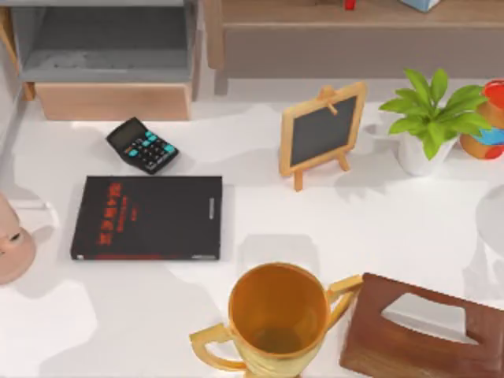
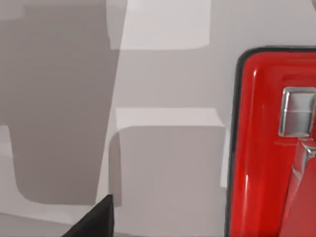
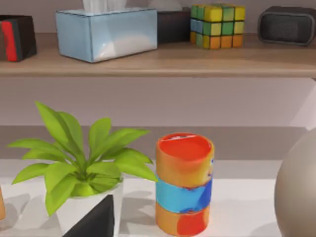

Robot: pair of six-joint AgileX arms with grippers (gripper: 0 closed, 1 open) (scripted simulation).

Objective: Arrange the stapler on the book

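Note:
The book [image 1: 150, 216] lies flat on the white table left of centre, black with red lettering along its left edge, and nothing rests on it. In the left wrist view the bright red stapler [image 2: 261, 148] appears very close, lying on a pale surface, with a metal plate on its top. A dark part of my left gripper [image 2: 96, 222] shows beside it, a gap away from the stapler. A dark part of my right gripper [image 3: 96, 222] shows in front of the plant pot.
A black calculator [image 1: 142, 145] sits just behind the book. A mini chalkboard [image 1: 323, 130], potted plant [image 1: 429, 118] and coloured can [image 1: 490, 118] stand at the back right. A gold trophy cup [image 1: 277, 319] and brown tissue box [image 1: 425, 331] occupy the front.

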